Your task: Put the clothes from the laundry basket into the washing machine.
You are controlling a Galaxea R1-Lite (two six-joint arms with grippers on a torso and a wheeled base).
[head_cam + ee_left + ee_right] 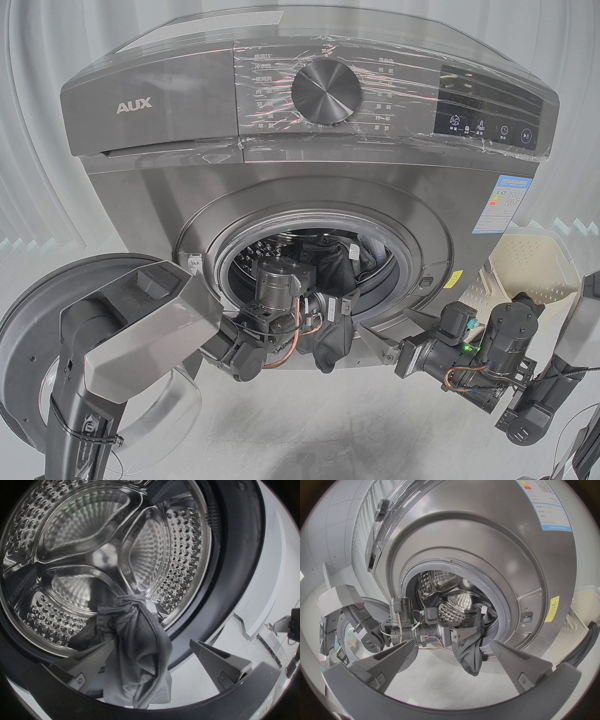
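The grey washing machine (pixel 350 187) stands with its door open. A dark grey garment (pixel 334 340) lies half in the steel drum (pixel 93 542) and half hanging out over the black door seal (pixel 231 573). My left gripper (pixel 150 642) is at the drum mouth, open, and the garment (pixel 137 655) is draped against one of its fingers (pixel 93 658). My right gripper (pixel 451 644) hangs open in front of the machine, low and to the right, with nothing between its fingers; it shows in the head view (pixel 390 337) just right of the hanging cloth.
The round door (pixel 37 337) is swung out to the left, behind my left arm. A cream perforated laundry basket (pixel 531 269) stands at the machine's right side, behind my right arm; its contents are hidden. Pale floor (pixel 350 425) lies in front.
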